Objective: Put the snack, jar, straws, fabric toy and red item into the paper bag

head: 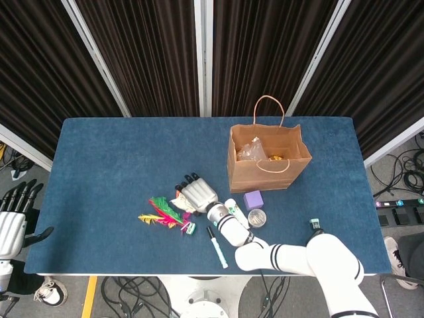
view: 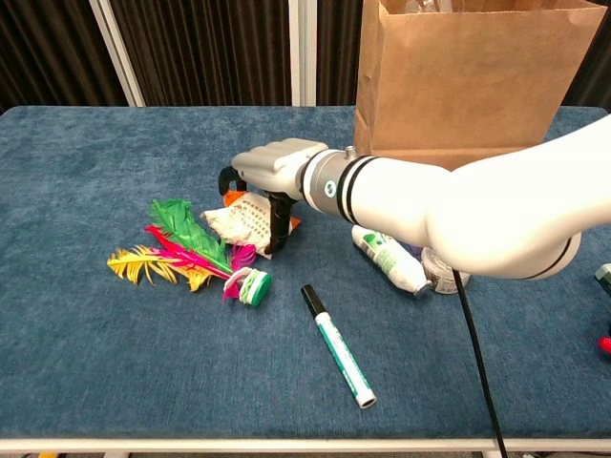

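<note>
While the fabric toy [view: 244, 221] lies on the table [view: 115, 363], the right hand [view: 270, 172] rests palm-down over it, fingers curling around it. Whether it truly grips yet, I cannot tell. Off the table, the left hand [head: 13, 222] hangs empty, fingers apart.

A robot lab or test booth, not a home. Black pleated curtains [head: 146, 53] with white metal posts [head: 203, 56] close off the back. The tabletop [head: 112, 165] wears a blue felt cover. Loose cables [head: 142, 291] snake over the grey floor, and a power strip [head: 401, 204] lies at the right.
</note>
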Available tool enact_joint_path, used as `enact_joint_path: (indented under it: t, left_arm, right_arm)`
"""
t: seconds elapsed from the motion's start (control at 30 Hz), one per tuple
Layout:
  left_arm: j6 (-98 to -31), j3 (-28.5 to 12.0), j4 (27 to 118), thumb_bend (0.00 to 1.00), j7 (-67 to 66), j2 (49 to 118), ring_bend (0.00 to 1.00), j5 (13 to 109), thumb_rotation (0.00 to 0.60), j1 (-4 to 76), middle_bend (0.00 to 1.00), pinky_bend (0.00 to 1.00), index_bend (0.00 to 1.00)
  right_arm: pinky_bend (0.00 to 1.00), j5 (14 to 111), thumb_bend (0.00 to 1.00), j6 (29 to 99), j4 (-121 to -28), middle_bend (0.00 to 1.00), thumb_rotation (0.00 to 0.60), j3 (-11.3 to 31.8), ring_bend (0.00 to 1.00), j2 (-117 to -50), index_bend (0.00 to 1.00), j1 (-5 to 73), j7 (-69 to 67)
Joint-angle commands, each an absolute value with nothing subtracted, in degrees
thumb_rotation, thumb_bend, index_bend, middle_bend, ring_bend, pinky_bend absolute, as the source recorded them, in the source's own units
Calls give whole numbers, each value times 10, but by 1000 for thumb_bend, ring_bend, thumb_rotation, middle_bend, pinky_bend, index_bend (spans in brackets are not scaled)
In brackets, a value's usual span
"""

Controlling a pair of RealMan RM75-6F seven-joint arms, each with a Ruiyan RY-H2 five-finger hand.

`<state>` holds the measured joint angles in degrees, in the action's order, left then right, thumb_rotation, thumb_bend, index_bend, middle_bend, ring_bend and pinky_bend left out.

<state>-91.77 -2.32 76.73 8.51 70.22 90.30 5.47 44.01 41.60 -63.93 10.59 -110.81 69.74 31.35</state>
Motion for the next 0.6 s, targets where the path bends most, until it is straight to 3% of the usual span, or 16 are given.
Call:
enact_joint_path:
  t: [0.03,0.33,0.6]
  left_arm:
    - [-916,-24,767,103,86,703,14,903,600,55,164,128,111]
    - [-913,-23,765,103,88,704,14,903,600,56,164,127,110]
    - [-910,-22,769,103,83,706,14,910,600,60,164,127,110]
  right_arm:
    - [234,448,140,422,-631,332,600,105,186,-1115,346,693,313]
    - [363,495,208,456,-640,439,600,112,303,-1110,503,682,311]
    - [385,562,214,539,-789,455,600,150,322,-1017,527,669,331]
